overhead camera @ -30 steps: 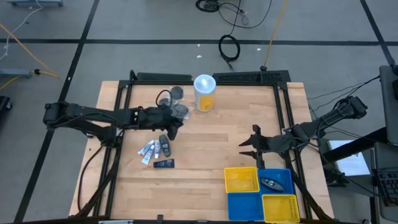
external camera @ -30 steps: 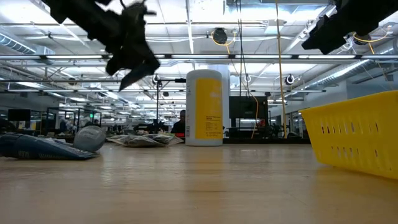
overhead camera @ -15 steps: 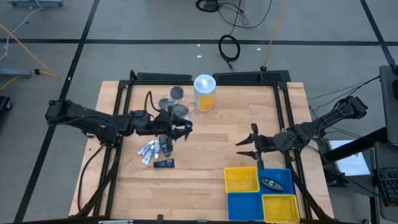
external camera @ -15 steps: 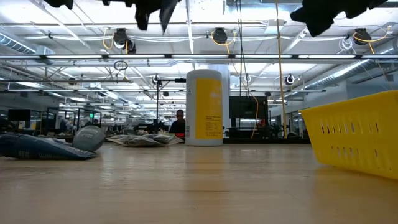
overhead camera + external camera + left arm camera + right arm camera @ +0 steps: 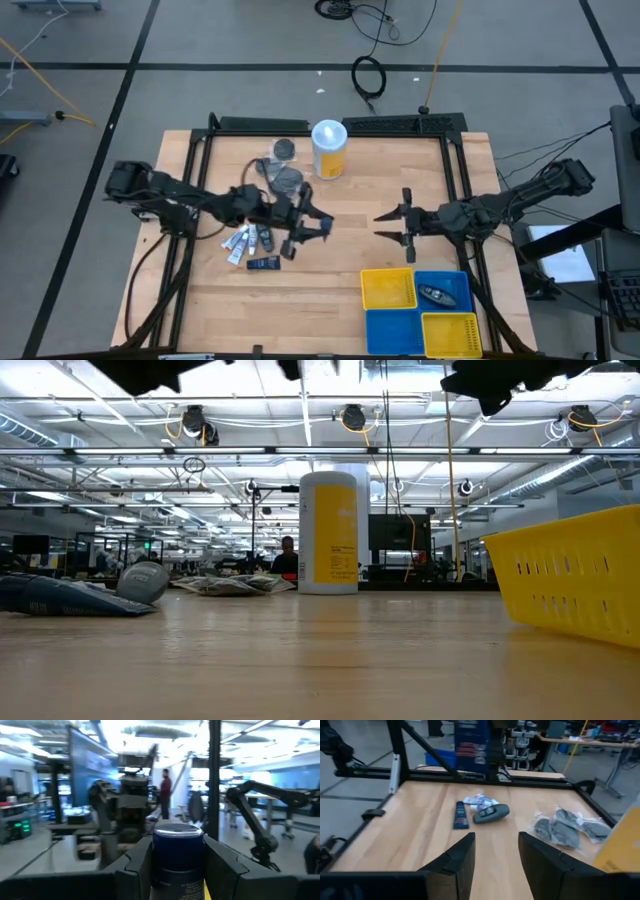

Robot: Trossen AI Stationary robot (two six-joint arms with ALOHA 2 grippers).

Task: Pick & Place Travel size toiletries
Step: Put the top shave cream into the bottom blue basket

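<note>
The left pincer [image 5: 312, 228] hangs above the middle of the wooden table [image 5: 330, 290], its fingers clamped on a small dark blue cylindrical bottle [image 5: 177, 855] that stands upright between them in the left wrist view. From above the bottle itself is hard to make out against the dark fingers.

Just behind that pincer, toward the left arm, the rest of the travel toiletries lie on the table: three small white tubes [image 5: 237, 242], a dark oval bottle [image 5: 264, 238] beside them, and a flat dark blue sachet [image 5: 264, 264] a little nearer the front edge. Toward the back, grey round tins in clear packets [image 5: 284, 176] lie close together, with one more grey round tin [image 5: 284, 148] behind them. A tall yellow-and-white cylindrical canister with a white lid [image 5: 329, 150] stands upright just beside these tins.

The right pincer [image 5: 391, 226] hovers over the right half of the table, fingers spread wide and holding nothing, pointing toward the left pincer. Near it, at the front right, sit the yellow and blue plastic bins [image 5: 388, 290]; one dark toiletry item [image 5: 435, 294] already lies in the blue bin [image 5: 460, 282].
</note>
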